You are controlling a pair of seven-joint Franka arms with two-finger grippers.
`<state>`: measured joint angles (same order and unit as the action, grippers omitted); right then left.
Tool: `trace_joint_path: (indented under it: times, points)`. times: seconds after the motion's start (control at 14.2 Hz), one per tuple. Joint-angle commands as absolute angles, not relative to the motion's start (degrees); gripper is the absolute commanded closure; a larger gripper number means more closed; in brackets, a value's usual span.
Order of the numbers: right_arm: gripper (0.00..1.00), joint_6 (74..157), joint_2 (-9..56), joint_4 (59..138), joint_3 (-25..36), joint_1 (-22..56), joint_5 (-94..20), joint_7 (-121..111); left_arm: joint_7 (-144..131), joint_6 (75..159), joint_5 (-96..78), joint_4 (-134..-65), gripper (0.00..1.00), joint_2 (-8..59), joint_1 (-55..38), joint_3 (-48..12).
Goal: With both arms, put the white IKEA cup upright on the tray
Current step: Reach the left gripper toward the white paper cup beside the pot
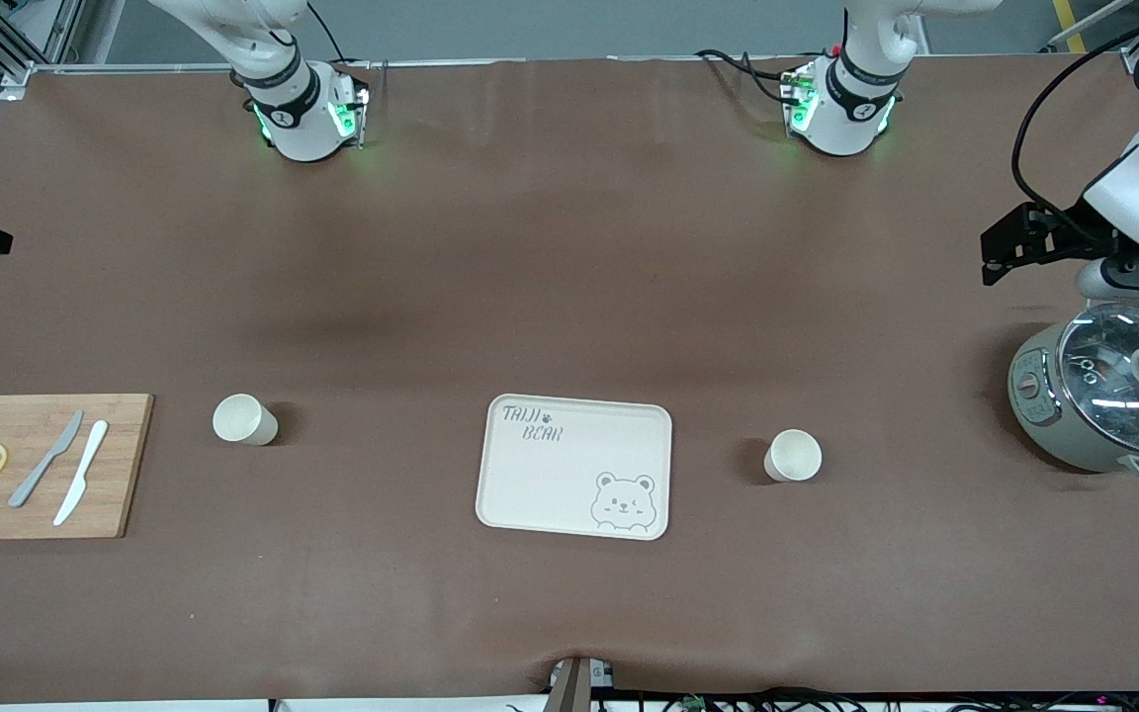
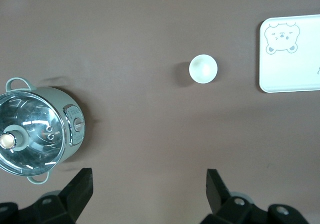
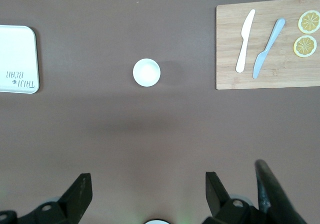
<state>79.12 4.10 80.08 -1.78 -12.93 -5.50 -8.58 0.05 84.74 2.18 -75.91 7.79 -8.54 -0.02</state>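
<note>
The white cups [image 1: 793, 455] [image 1: 245, 418] stand upright on the table, one at each end of the tray [image 1: 530, 475], neither on it. You risk toppling a cup if a finger clips its rim on approach. The left gripper [image 2: 147, 184] and right gripper [image 3: 147, 186] hang spread wide, holding nothing.
</note>
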Motion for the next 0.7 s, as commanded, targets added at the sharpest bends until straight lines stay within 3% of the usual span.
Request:
trace_joint_path:
  times: [0.0,0.42,0.63]
  points:
    - [0.0,79.9,3.3,80.6,-2.4,-13.2,-4.2,-7.5,0.4,84.4,1.2,-76.6,0.0,7.2,-8.6,0.3]
    - [0.0,79.9,3.3,80.8,-2.5,-12.8,-3.7,-7.5,1.1,86.4,-2.3,-77.4,0.0,12.5,-9.2,-0.2]
    - [0.0,79.9,3.3,80.9,-2.5,-12.8,-3.7,-7.5,1.1,96.4,-2.5,-80.3,0.0,19.1,-9.6,-0.5]
